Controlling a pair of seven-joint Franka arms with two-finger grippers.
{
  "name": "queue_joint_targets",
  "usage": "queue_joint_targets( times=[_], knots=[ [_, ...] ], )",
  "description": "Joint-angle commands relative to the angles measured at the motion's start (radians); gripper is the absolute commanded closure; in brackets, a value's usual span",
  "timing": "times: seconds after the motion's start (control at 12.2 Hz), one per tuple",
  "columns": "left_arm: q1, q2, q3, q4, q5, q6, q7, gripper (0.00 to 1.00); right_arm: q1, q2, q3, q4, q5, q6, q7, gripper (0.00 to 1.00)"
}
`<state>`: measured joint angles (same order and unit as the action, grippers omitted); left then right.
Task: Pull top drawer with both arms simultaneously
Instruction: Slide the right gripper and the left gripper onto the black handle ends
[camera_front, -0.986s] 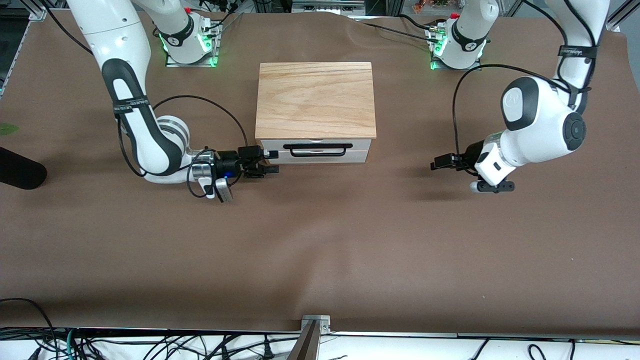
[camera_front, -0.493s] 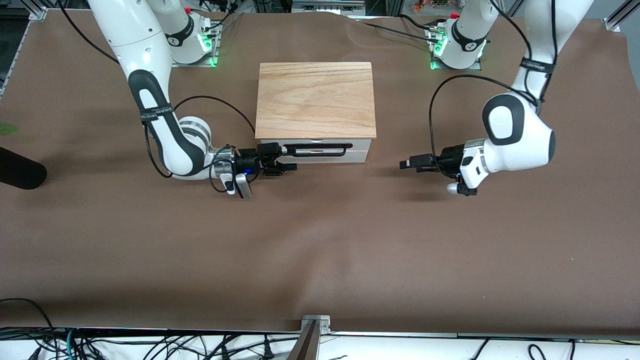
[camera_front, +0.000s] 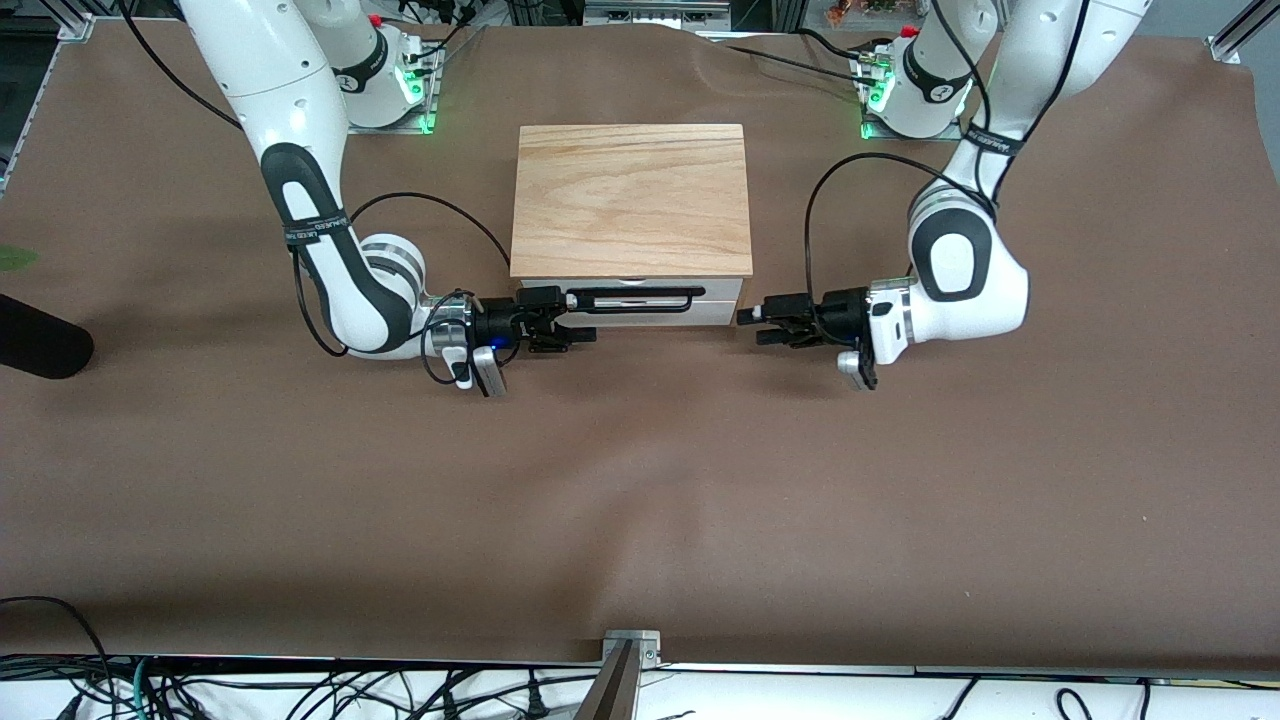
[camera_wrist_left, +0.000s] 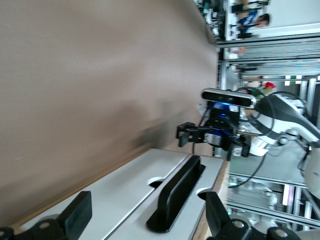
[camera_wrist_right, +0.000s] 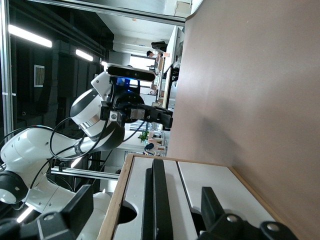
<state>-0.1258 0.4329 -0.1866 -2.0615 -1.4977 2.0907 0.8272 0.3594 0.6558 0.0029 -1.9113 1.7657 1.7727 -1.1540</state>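
Observation:
The top drawer (camera_front: 722, 288) is the upper white front under the wood cabinet top and sits flush with the front below it. Its long black handle (camera_front: 635, 300) runs along the front. My right gripper (camera_front: 576, 318) is open at the handle's end toward the right arm; in the right wrist view its fingers (camera_wrist_right: 82, 210) straddle the handle (camera_wrist_right: 156, 200). My left gripper (camera_front: 750, 322) is open, just off the drawer front's end toward the left arm. In the left wrist view the handle (camera_wrist_left: 175, 200) lies ahead between its fingers (camera_wrist_left: 77, 217).
The light wood cabinet (camera_front: 632, 200) stands mid-table on the brown cloth (camera_front: 640, 500). A second white drawer front (camera_front: 722, 313) sits under the top one. Each wrist view shows the other arm's gripper farther off along the front: the right (camera_wrist_left: 187, 135) and the left (camera_wrist_right: 160, 115).
My left arm swung in toward the cabinet and its gripper now sits at the drawer front's end. My right gripper reached the handle's end half a second ago and has held there.

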Motion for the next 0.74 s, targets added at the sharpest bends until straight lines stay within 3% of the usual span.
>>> queue_joint_targets(
  times=[0.0, 0.16, 0.49, 0.66],
  knots=[
    [-0.032, 0.068, -0.008, 0.012, -0.169, -0.053, 0.162, 0.00, 0.018, 0.019, -0.001, -0.008, 0.012, -0.007, -0.024, 0.05],
    [-0.063, 0.108, -0.011, 0.020, -0.272, -0.083, 0.228, 0.00, 0.018, 0.045, -0.001, -0.018, 0.012, -0.039, -0.032, 0.05],
    [-0.083, 0.122, -0.024, 0.037, -0.292, -0.106, 0.234, 0.01, 0.015, 0.056, -0.003, -0.040, 0.011, -0.070, -0.052, 0.05],
    [-0.087, 0.122, -0.036, 0.035, -0.294, -0.109, 0.247, 0.10, 0.015, 0.050, -0.003, -0.038, 0.011, -0.072, -0.038, 0.07]
  ],
)
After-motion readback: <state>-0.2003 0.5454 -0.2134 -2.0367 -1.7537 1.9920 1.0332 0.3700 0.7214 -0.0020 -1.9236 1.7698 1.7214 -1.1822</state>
